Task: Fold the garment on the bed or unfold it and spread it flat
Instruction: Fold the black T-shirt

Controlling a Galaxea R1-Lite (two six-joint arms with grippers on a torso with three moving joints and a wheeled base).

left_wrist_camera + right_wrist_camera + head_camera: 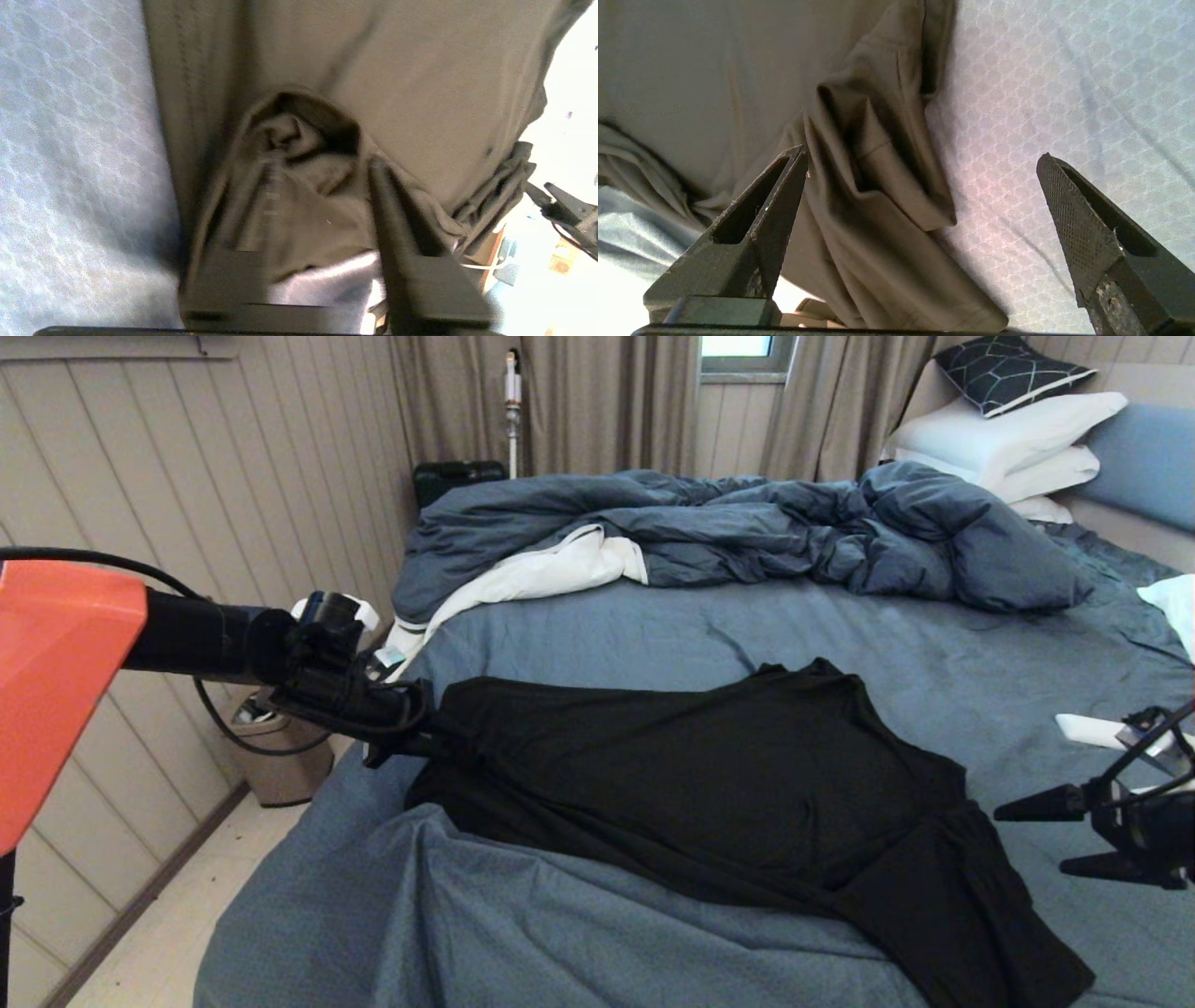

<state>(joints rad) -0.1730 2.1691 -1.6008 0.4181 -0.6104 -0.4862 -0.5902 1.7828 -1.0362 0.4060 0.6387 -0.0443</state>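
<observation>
Bunched black cloth is sitting between my left gripper's (322,205) parted jaws; my right gripper (1032,840) is hanging released beside the garment (709,784) on the bed (579,644). I'm judging it limp, light, best pinched at hems.

The left gripper (322,186) fingers (397,224) straddle a bunched fold of the garment (373,70).
</observation>
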